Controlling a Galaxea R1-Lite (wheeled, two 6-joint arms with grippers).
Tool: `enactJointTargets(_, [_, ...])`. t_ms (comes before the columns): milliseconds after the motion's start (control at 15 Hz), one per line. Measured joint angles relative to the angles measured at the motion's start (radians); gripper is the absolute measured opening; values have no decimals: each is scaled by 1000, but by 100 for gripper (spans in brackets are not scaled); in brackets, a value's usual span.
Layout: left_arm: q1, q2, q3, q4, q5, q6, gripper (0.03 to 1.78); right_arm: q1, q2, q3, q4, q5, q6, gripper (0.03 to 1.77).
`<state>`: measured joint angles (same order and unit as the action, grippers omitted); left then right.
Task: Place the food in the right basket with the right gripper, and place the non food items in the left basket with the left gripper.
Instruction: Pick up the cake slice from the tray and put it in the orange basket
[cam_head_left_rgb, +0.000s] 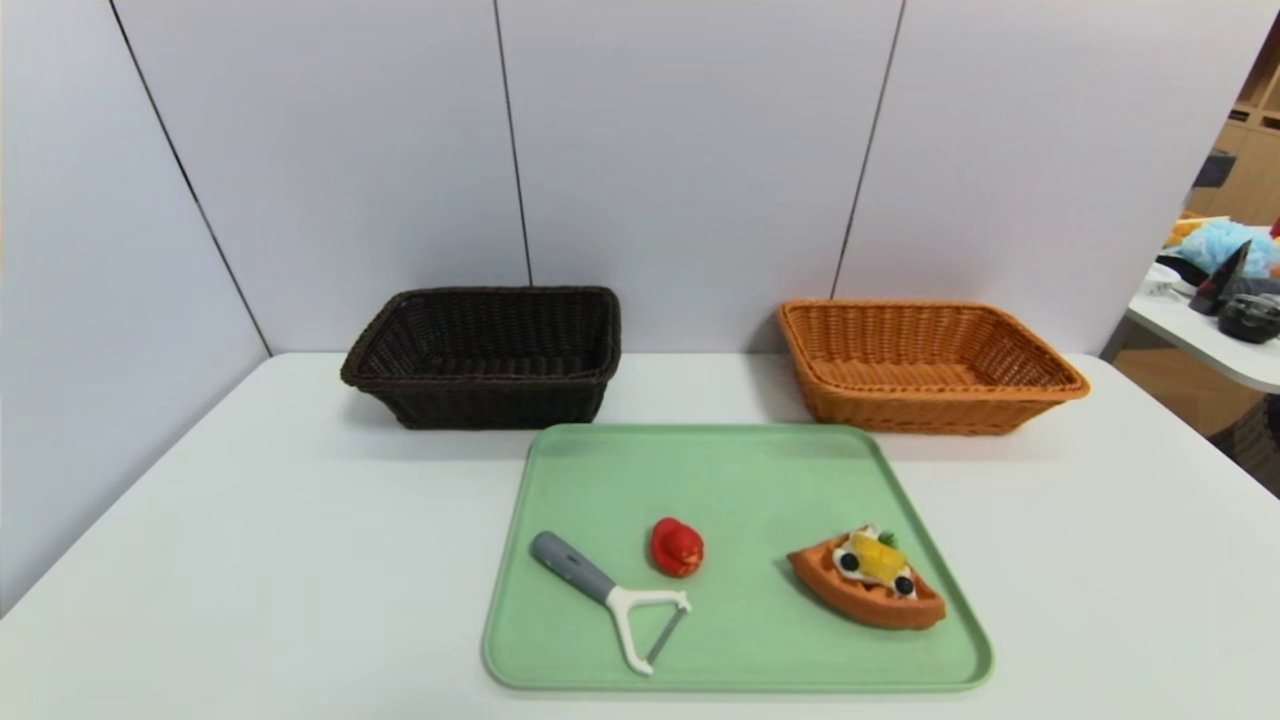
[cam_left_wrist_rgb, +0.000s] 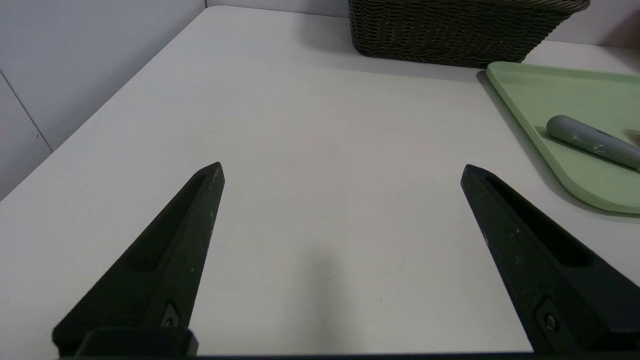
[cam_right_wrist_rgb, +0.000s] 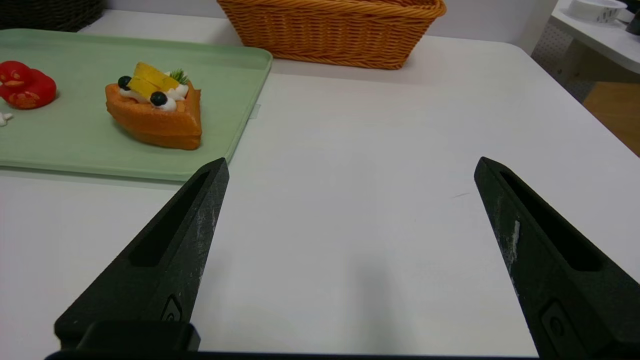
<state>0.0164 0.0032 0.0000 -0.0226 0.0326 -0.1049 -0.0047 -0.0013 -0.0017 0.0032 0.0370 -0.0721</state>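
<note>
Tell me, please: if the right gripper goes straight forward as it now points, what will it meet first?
Probably nothing close: the right gripper, open, points over bare table. The orange basket lies ahead, slightly to one side; the waffle is well off the line.

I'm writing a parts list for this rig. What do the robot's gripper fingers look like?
Both grippers carry two matte black fingers, long and tapering to blunt points, each with a recessed slot along its outer side. The left gripper shows pale specks; the right gripper has whitish scuffs. No cables show.
</note>
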Motion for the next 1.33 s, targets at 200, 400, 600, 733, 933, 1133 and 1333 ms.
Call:
enactJointTargets(200, [0, 0, 0, 0, -1, 10, 169, 0, 0, 0, 0, 0, 0, 170])
enactJointTargets(400, [0, 0, 0, 1, -1, 2, 169, 0, 0, 1, 0, 0, -1, 170])
enactJointTargets(600, [0, 0, 0, 3, -1, 0, 169, 0, 0, 1, 1, -1, -7, 170])
enactJointTargets(733, [0, 0, 0, 3, -1, 5, 169, 0, 0, 1, 1, -1, -5, 170])
enactJointTargets(933, [0, 0, 0, 3, -1, 9, 169, 0, 0, 0, 3, -4, 0, 170])
enactJointTargets(1133, [-1, 0, 0, 4, 1, 15, 169, 0, 0, -4, 13, -5, -11, 170])
enactJointTargets(1333, [-1, 9, -38, 33, -11, -1, 169, 0, 1, -31, 24, 5, -9, 170])
